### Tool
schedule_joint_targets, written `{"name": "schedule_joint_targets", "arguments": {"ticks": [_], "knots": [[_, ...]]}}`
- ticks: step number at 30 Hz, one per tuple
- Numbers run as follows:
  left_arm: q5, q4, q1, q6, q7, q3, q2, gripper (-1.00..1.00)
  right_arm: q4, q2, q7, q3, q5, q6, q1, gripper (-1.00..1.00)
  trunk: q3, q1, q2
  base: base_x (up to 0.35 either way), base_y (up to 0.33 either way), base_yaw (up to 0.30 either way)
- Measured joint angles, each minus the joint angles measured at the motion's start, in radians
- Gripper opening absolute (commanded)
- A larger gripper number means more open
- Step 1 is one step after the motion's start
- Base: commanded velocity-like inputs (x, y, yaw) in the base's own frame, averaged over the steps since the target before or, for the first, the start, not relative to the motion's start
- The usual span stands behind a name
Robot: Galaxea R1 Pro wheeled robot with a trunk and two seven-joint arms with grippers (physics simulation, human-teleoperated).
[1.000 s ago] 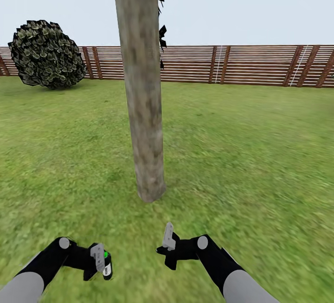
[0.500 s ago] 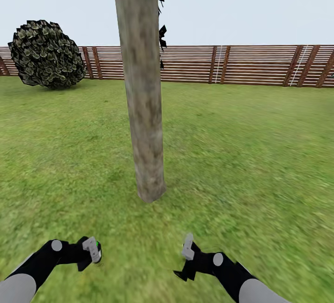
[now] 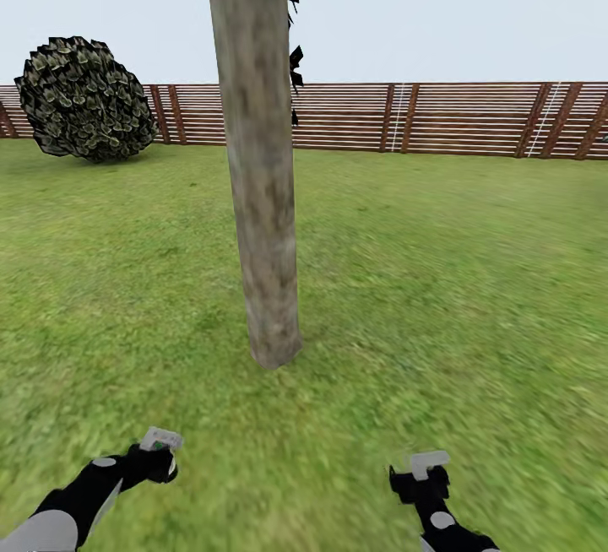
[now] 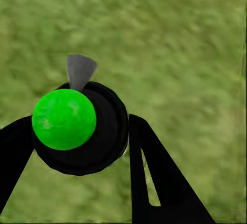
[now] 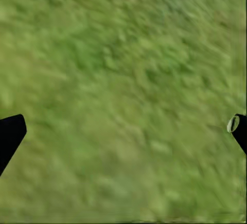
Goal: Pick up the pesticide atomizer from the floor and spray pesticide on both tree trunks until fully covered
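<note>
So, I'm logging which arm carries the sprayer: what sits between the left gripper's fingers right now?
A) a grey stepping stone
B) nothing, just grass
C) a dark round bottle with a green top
C: in the left wrist view the pesticide atomizer, dark with a green top, sits between the left gripper's fingers.

The tree trunk (image 3: pixel 257 155) is cut off by the top edge, its crown unseen. Beside the trunk, the fence (image 3: pixel 439 117) runs off both sides. Below the trunk, both forearms are cropped. The pesticide atomizer (image 4: pixel 77 126) hides its own body under its cap.
</note>
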Motion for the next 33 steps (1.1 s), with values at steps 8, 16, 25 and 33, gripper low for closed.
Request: {"name": "schedule_joint_targets", "arguments": {"ticks": [8,16,25,33], "knots": [[0.023,-0.032,-0.015,0.212,0.008,-0.008,-0.116,-1.0,0.0,-0.099,-0.048,0.005,-0.103,-0.084,0.011,1.0,0.0,0.0,0.0,0.0,0.0,0.0],[0.023,-0.073,-0.015,0.249,0.009,-0.012,-0.149,-1.0,0.03,-0.093,-0.048,0.006,-0.104,-0.086,0.018,1.0,0.0,0.0,0.0,0.0,0.0,0.0],[0.024,-0.141,-0.014,0.295,0.045,-0.012,-0.182,-1.0,0.043,-0.088,-0.051,0.006,-0.104,-0.086,0.022,1.0,0.0,0.0,0.0,0.068,-0.194,0.0],[0.025,-0.155,-0.015,0.298,0.047,-0.012,-0.182,-1.0,0.043,-0.087,-0.049,0.006,-0.104,-0.085,0.022,1.0,0.0,-0.001,0.0,0.264,-0.088,-0.111]]}}
